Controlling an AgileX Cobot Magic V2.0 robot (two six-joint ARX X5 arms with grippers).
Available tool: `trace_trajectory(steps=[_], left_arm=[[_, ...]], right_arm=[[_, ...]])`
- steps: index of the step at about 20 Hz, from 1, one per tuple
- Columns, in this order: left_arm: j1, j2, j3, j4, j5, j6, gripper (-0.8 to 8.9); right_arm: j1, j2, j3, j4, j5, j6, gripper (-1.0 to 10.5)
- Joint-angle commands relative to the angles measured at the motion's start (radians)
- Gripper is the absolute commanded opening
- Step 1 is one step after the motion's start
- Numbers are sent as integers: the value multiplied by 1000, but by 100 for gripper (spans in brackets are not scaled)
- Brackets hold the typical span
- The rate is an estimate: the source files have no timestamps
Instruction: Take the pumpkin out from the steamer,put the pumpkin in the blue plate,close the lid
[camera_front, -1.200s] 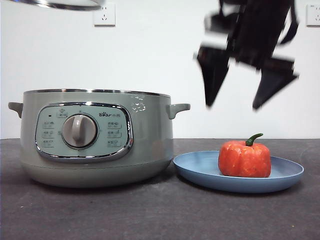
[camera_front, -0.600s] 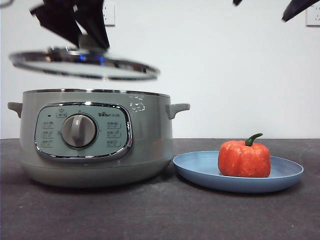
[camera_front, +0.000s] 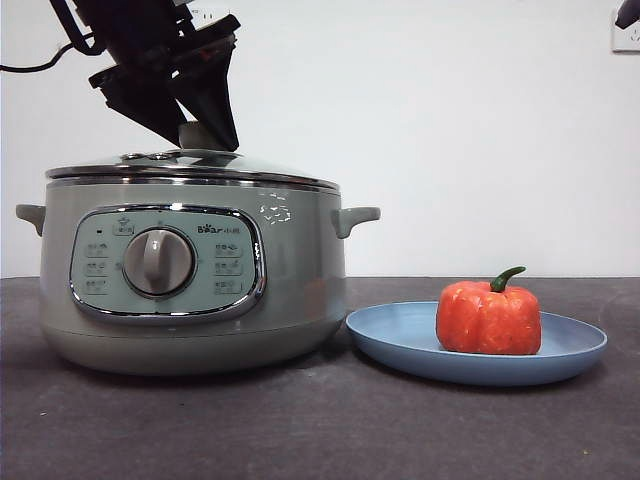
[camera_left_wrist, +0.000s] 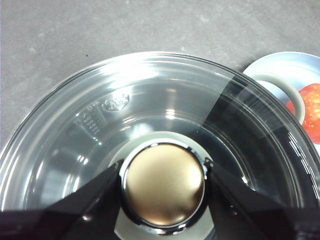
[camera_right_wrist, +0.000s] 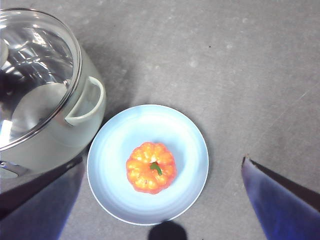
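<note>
Pumpkin (camera_front: 489, 318), orange-red with a curved green stem, sits on the blue plate (camera_front: 400, 335), a little toward the plate's 3 o'clock side in the front view; from the right wrist camera it lies near the plate's middle. The plate rests on the dark grey table (camera_front: 320, 430), just beside the steamer (camera_front: 190, 275) at the steamer's 3 o'clock, under its side handle (camera_front: 355, 217).

On the steamer's chrome rim lies the glass lid (camera_front: 250, 170), level and seated all round as far as the front view shows. The left gripper (camera_left_wrist: 162, 182) comes down from 11 o'clock above the lid, its two black jaws closed against either side of the lid's round knob (camera_left_wrist: 164, 184), touching its chrome ring.

The right gripper (camera_right_wrist: 162, 200) hangs high over the plate, well apart from the pumpkin, jaws spread wide and holding nothing; in the front view only a black tip shows at the top right corner.
</note>
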Motion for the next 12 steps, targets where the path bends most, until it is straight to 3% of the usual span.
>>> trace_trajectory(steps=[1,6,9,10,12], left_arm=[[-1,8,14,41,8,12,-4],[-1,36,14,-7,13,11,19],[-1,34,14,-26,12,11,331],[0,34,14,-28,11,11,376],[0,34,14,-31,10,5,377]], right_arm=[[-1,-2,-10,5,1,2,554],[-1,-2,-10,-5,-1,3,554],[-1,-2,-10,-10,-1,3,554],[-1,-2,-10,-10,-1,3,554],[-1,-2,-10,-11,-2,3,554]])
